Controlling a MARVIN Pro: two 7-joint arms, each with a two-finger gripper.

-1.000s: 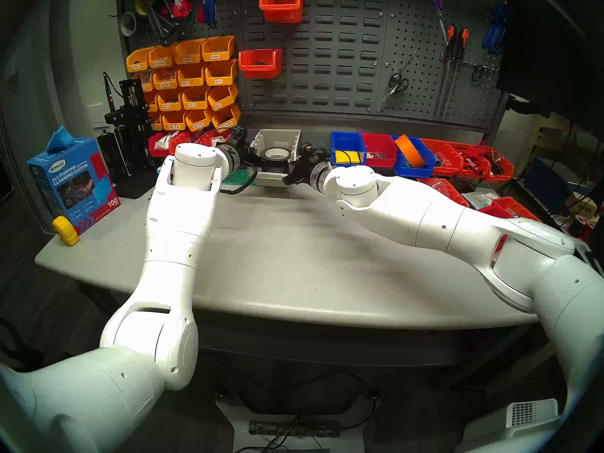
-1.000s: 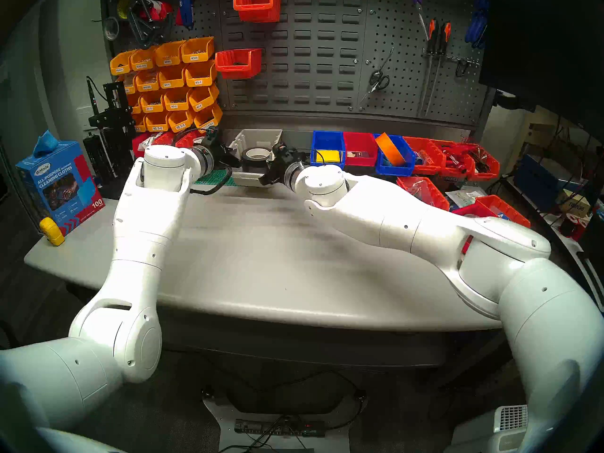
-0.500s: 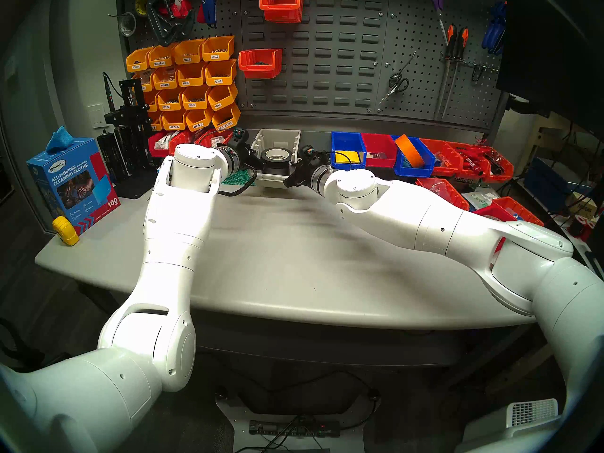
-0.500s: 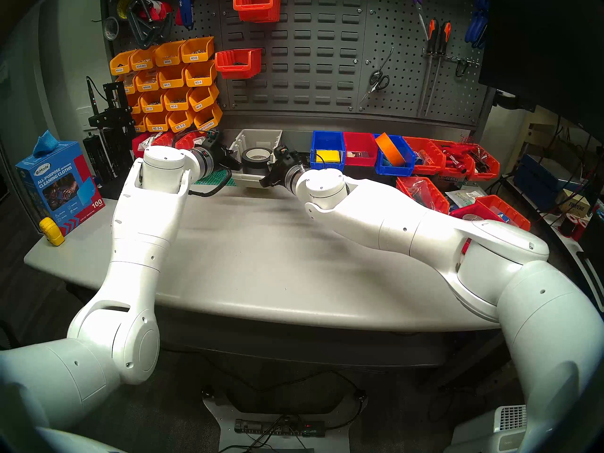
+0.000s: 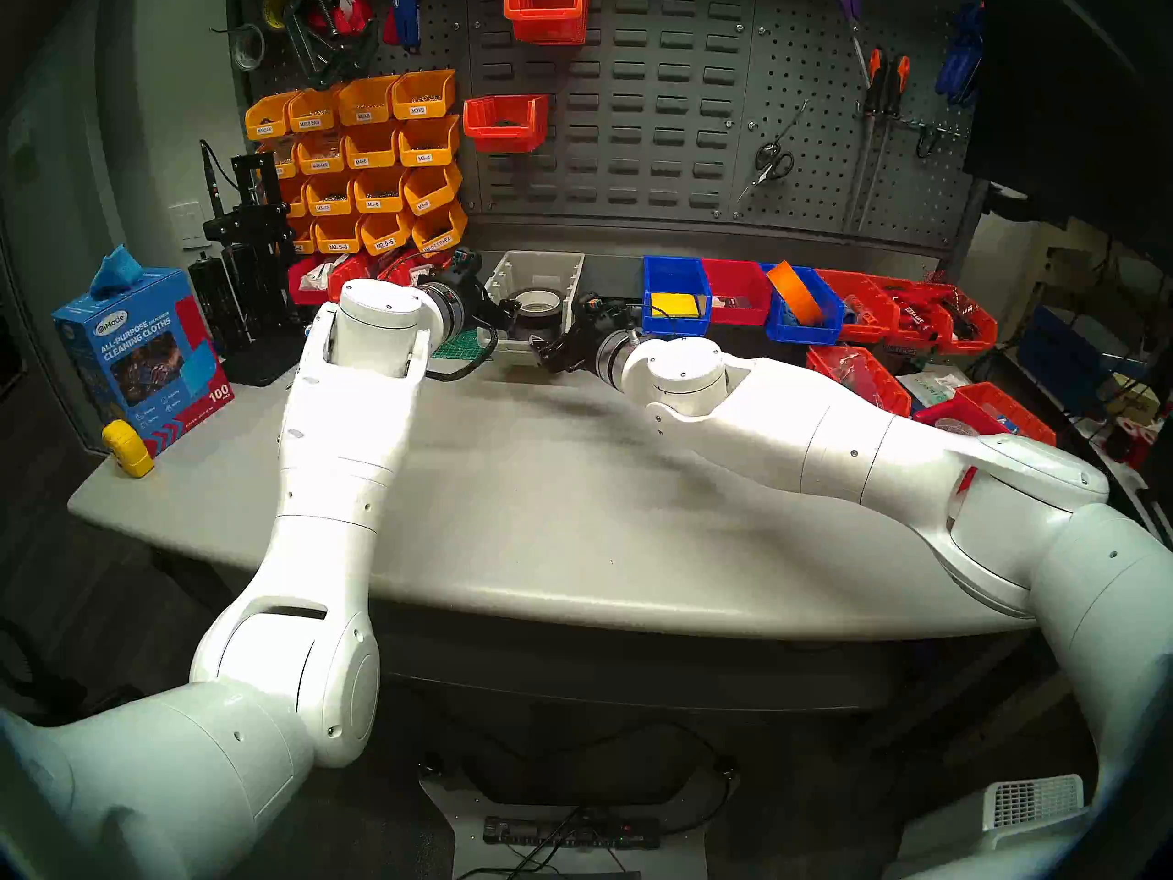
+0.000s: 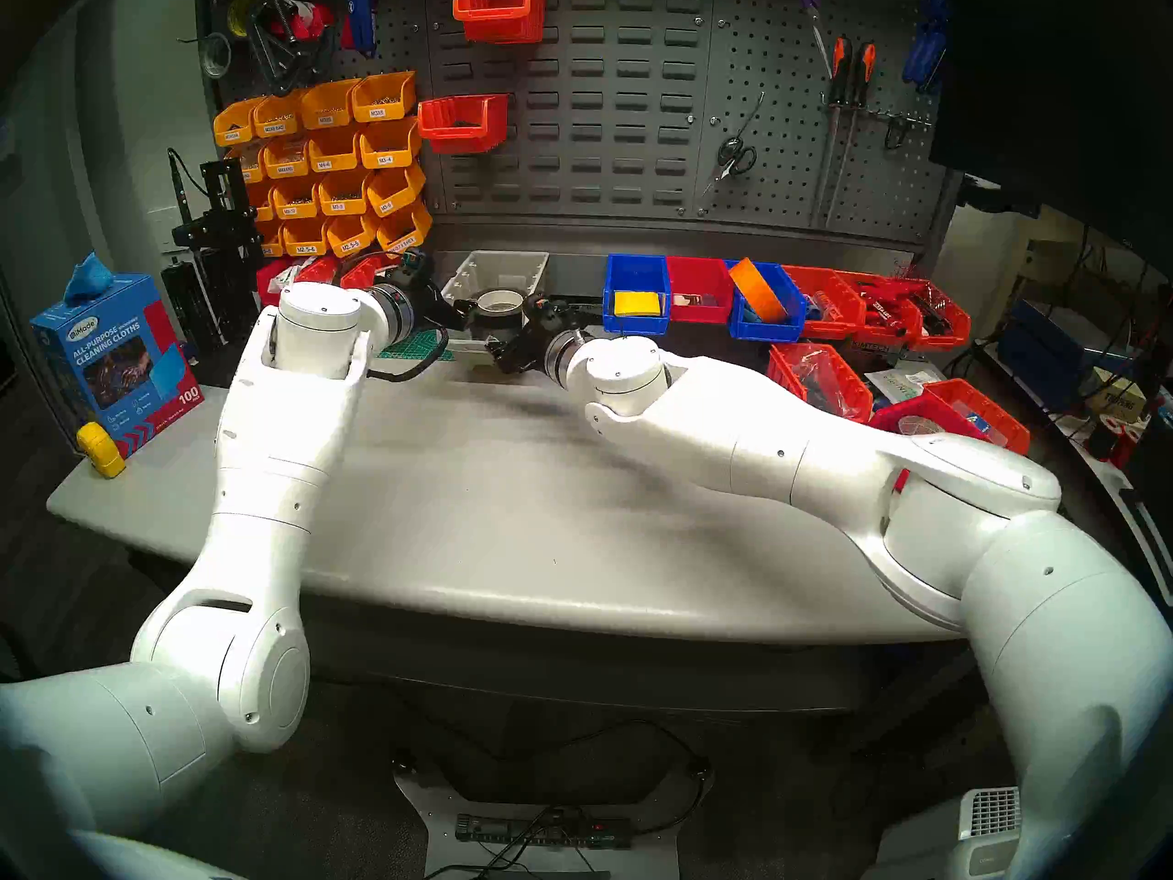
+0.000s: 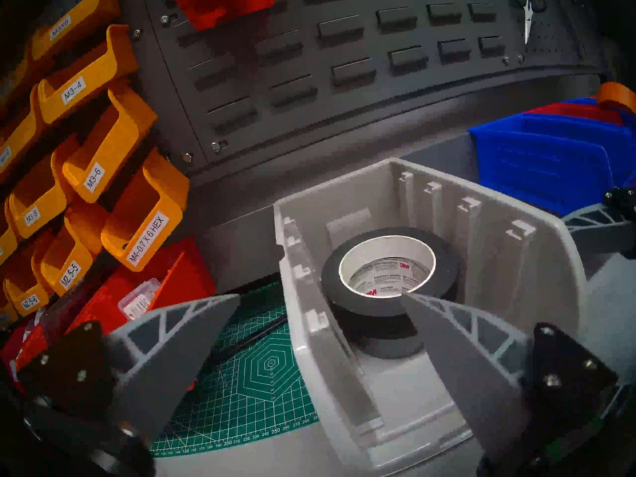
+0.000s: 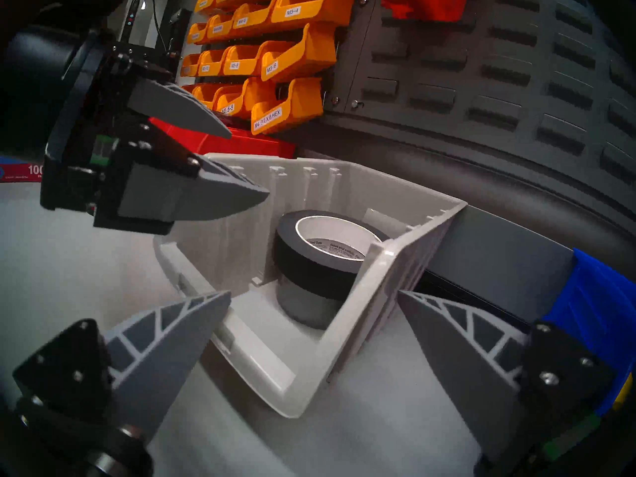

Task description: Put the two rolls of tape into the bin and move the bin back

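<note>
R pincer (image 8: 315, 331) advanced, straddling bin (image 8: 361, 294) corner

Both arms (image 5: 343, 453) are glossy white, rounded shells with small dark screw holes and thin seams. Each wrist ends in a silver ring (image 5: 448, 307) and black mount. The fingers (image 7: 179, 331) are grey, pointed, triangle-ribbed. A black cable (image 5: 466, 364) loops off the left wrist.

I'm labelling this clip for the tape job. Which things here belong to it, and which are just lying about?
Belongs to the job:
- beige-grey bin
- black tape roll, stacked on a grey roll inside it
- left gripper and right gripper, open astride the bin's side walls

Just lying about:
- blue bin
- orange roll
- green cutting mat
- cleaning-cloth box
</note>
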